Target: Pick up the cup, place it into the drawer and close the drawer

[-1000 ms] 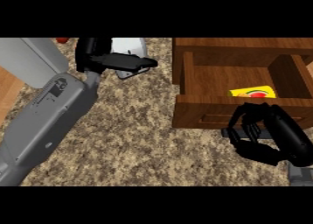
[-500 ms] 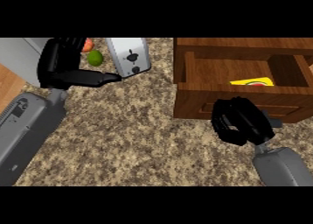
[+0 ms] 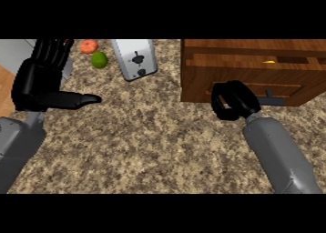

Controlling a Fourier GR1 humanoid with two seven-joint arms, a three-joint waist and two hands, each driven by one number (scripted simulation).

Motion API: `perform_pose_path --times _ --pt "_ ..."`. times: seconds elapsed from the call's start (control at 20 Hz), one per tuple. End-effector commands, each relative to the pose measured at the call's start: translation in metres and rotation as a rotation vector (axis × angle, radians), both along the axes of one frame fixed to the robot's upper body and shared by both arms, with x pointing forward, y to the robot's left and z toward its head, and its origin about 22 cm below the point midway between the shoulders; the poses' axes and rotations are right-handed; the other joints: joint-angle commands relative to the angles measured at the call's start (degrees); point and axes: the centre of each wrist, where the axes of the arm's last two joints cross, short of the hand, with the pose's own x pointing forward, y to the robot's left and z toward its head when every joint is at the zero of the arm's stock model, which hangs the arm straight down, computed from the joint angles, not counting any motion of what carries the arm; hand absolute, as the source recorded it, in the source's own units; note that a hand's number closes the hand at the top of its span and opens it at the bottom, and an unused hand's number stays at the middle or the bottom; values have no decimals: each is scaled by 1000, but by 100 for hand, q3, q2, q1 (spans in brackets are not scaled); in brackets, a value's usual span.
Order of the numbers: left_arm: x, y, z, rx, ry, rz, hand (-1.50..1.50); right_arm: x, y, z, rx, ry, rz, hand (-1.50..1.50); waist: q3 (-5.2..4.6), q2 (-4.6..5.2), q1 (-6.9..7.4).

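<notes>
The wooden drawer (image 3: 254, 84) at the upper right is pushed almost fully into its cabinet (image 3: 246, 47). Only a narrow gap shows at its top. In that gap I see a thin yellow sliver of the cup (image 3: 269, 61); the remainder is hidden inside. My right hand (image 3: 234, 100) is against the drawer's front, just left of its dark handle (image 3: 273, 97), with its fingers curled and nothing in them. My left hand (image 3: 42, 82) is held up at the left, fingers straight and thumb pointing right, holding nothing.
A silver toaster (image 3: 135, 59) stands at the back of the speckled counter (image 3: 152, 136). A green fruit (image 3: 99, 59) and an orange-red one (image 3: 89, 46) lie left of it. The counter's left edge runs beside my left forearm.
The drawer has slid from wide open to nearly closed, hiding most of the yellow cup. My right hand followed its front inward. My left hand shifted left and back toward me.
</notes>
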Motion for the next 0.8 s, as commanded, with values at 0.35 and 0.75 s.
perform_pose_path --times 0.35,0.75 --pt "-8 32 3 0 -2 -33 -150 47 -38 9 30 115 -64 150 20 128 161" --pt "-16 19 -32 -30 14 -93 -150 60 -56 35 95 117 -115 150 20 254 361"
